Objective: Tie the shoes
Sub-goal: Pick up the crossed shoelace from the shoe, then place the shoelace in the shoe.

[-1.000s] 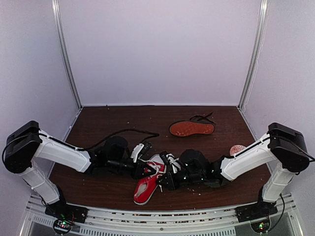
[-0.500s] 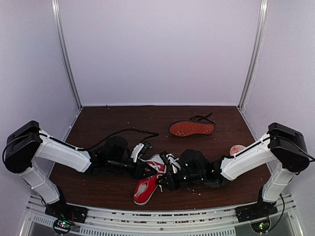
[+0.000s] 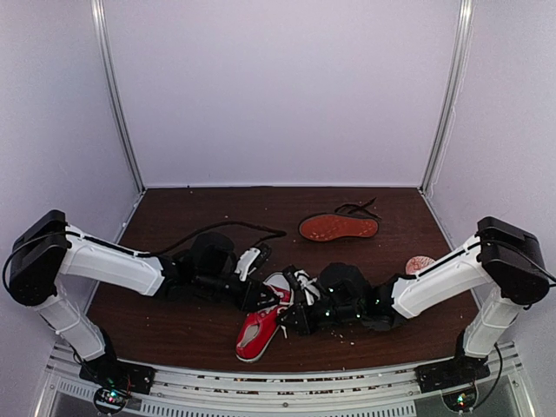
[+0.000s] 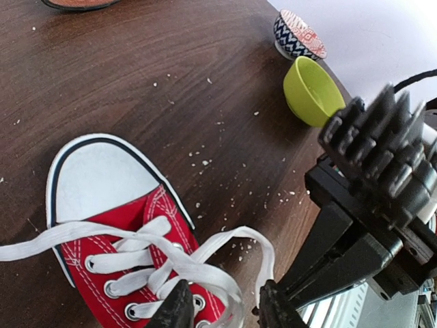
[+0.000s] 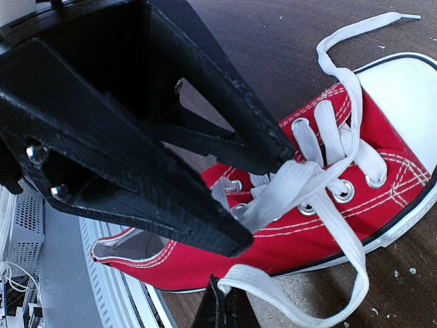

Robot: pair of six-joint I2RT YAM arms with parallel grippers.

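Red sneaker [image 3: 259, 332] at near centre of the table [image 3: 174, 208], right gripper [image 5: 222, 307] clenched on its white lace [image 5: 259, 285] by the sneaker's right side, left gripper [image 4: 225, 311] released, fingers apart astride the lacing, black shoe [image 3: 339, 228] sole-up, far right, well apart.

Left gripper [image 4: 224, 309]: jaws parted from near-shut, now apart around white lace [image 4: 205, 266]; left arm [image 3: 113, 265] shifted slightly toward upper right, top view.
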